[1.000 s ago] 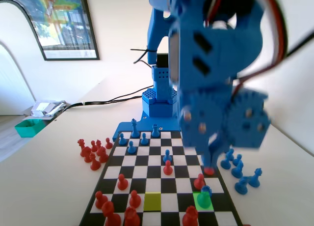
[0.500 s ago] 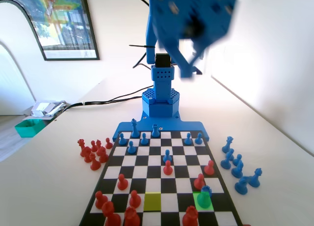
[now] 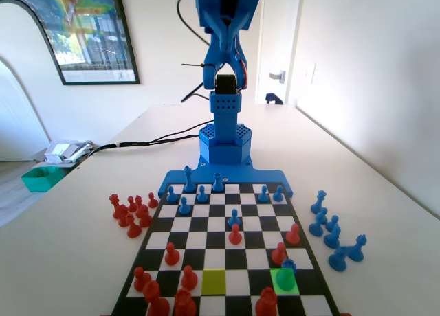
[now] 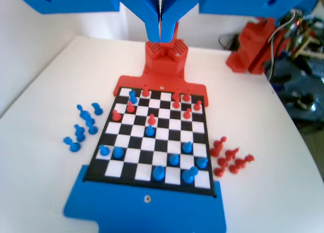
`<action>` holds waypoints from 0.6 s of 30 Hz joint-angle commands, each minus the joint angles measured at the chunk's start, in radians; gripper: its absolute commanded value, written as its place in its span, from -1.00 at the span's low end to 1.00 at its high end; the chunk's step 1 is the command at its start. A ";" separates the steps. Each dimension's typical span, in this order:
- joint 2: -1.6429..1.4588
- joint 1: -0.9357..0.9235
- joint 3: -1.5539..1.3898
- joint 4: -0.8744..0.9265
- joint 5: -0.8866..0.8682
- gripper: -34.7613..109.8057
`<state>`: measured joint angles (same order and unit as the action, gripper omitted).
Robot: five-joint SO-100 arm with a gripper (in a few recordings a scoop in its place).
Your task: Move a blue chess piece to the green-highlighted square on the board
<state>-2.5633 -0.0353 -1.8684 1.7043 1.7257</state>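
A small blue pawn (image 3: 288, 266) stands on the bright green square (image 3: 282, 282) near the board's (image 3: 206, 240) front right corner in the fixed view, with a red pawn (image 3: 278, 253) close behind it. In the wrist view that blue pawn (image 4: 132, 95) sits at the board's (image 4: 167, 137) far left end. My gripper (image 3: 221, 55) is raised high above the arm's base, far from the pawn. The wrist view shows the gripper (image 4: 161, 28) shut, jaws pressed together with nothing between them.
A paler yellow-green square (image 3: 214, 281) lies three squares left of the green one. Several red pieces (image 3: 130, 213) stand off the board's left side and several blue pieces (image 3: 333, 230) off its right. Red and blue pawns dot the board. A teal tray (image 3: 40, 178) sits far left.
The arm has swung up and back from low over the board's right side to high above its base. The blue pawn stays on the green square.
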 commanded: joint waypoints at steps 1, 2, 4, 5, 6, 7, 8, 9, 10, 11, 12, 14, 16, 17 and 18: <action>-0.158 -0.029 -0.064 0.005 0.043 -0.51; -0.183 -0.032 -0.081 0.003 0.048 -0.51; -0.224 -0.038 -0.120 -0.005 0.063 -0.51; -0.245 -0.040 -0.141 -0.012 0.064 -0.51; -0.265 -0.040 -0.161 -0.018 0.067 -0.51; -0.284 -0.040 -0.179 -0.025 0.069 -0.51; -0.301 -0.037 -0.198 -0.035 0.069 -0.51; -0.318 -0.037 -0.221 -0.049 0.069 -0.51; -0.336 -0.037 -0.244 -0.064 0.069 -0.51; -0.353 -0.037 -0.265 -0.078 0.069 -0.51; -0.368 -0.035 -0.285 -0.091 0.069 -0.51; -0.387 -0.031 -0.301 -0.104 0.067 -0.51; -0.391 -0.025 -0.301 -0.104 0.067 -0.51; -0.396 -0.020 -0.301 -0.106 0.067 -0.51; -0.400 -0.015 -0.302 -0.109 0.066 -0.51</action>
<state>-2.9437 -0.0568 -2.1737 1.6076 1.7748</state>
